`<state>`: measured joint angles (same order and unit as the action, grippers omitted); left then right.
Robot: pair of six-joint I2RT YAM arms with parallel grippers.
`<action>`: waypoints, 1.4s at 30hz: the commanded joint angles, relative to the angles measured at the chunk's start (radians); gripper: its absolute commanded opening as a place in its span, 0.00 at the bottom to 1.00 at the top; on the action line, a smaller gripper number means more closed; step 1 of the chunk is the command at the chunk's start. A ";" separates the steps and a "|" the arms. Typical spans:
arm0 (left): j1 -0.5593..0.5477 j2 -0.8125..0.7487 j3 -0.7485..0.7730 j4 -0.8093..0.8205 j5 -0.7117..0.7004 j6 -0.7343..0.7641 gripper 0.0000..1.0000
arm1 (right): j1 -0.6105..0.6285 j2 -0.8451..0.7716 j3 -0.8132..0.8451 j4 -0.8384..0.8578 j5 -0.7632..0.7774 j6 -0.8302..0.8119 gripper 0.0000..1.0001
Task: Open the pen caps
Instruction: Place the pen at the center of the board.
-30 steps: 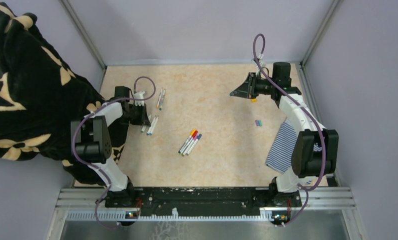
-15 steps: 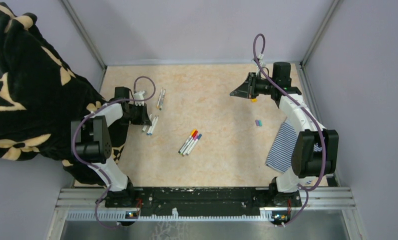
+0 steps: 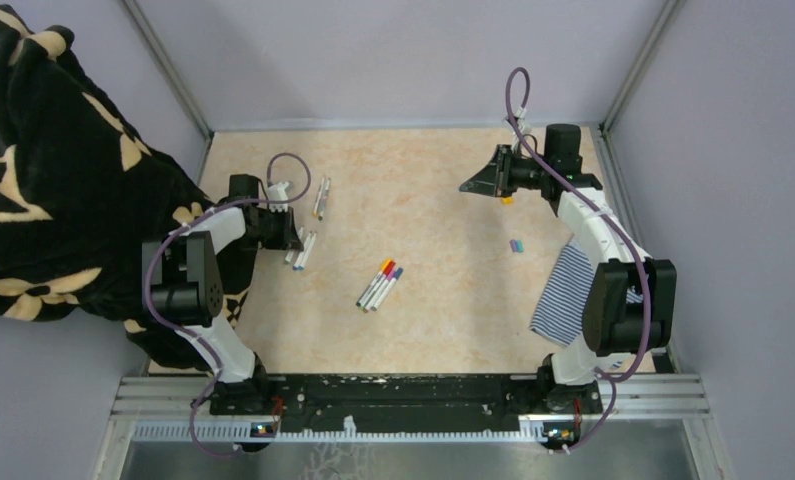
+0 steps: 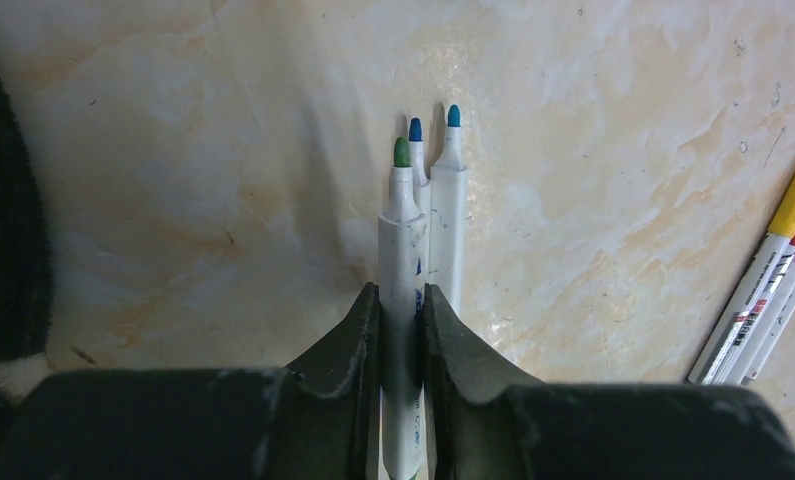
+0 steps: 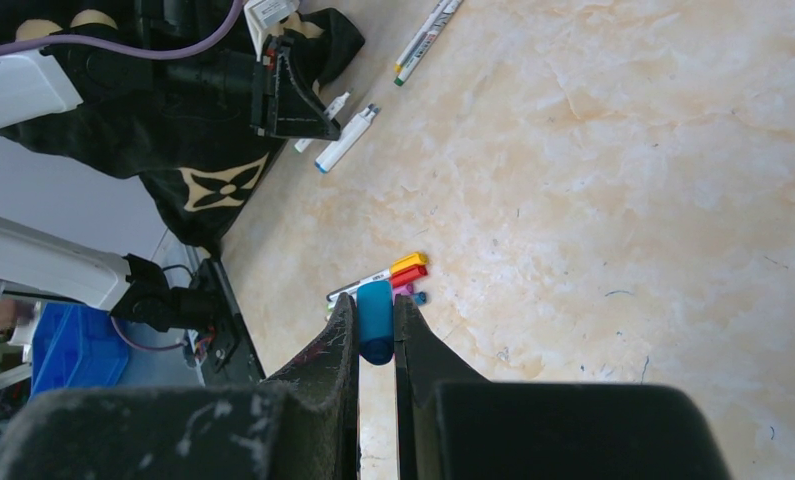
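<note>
Cap [image 5: 375, 328] (blue) — pinched inside right gripper [image 5: 375, 305].

Three uncapped pens [image 4: 405, 250], one blue cap [image 5: 375, 320], one striped cloth [image 3: 563, 290], one black blanket [image 3: 53, 180]

Left hand [image 4: 400, 296] has eased a touch on the green-tipped pen [image 4: 401, 228]

Soft, even light fills the overhead view, with only faint shadows under my arms [image 3: 220, 226]. Ahead of my left gripper [image 4: 401, 292] the pale table [image 4: 623, 150] is bright with a mild sheen, and the pens [image 4: 418, 200] throw soft grey shadows to one side. My dark fingers [image 4: 348, 350], close to the lens, blur slightly. At my right gripper [image 5: 375, 305] the blue cap [image 5: 375, 325] is evenly lit between murky fingers; the table beyond is sharp.
</note>
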<state>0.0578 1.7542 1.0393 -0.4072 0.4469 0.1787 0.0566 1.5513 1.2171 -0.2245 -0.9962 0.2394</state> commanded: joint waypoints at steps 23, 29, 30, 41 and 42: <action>0.023 0.007 -0.013 0.028 0.020 -0.016 0.29 | 0.002 -0.057 0.002 0.037 -0.011 -0.003 0.00; 0.025 -0.007 -0.015 0.032 0.018 -0.021 0.36 | 0.002 -0.057 0.002 0.039 -0.009 -0.002 0.00; 0.027 -0.008 -0.016 0.033 0.017 -0.022 0.37 | 0.002 -0.059 0.002 0.039 -0.007 -0.002 0.00; 0.043 -0.046 -0.016 0.029 0.042 -0.019 0.50 | -0.031 -0.061 -0.050 0.115 0.103 0.097 0.00; 0.044 -0.054 -0.016 0.028 0.047 -0.019 0.51 | -0.044 -0.060 -0.057 0.120 0.113 0.113 0.00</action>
<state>0.0895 1.7500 1.0309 -0.3878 0.4576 0.1608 0.0467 1.5364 1.1782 -0.1909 -0.9344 0.2859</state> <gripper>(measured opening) 0.490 0.072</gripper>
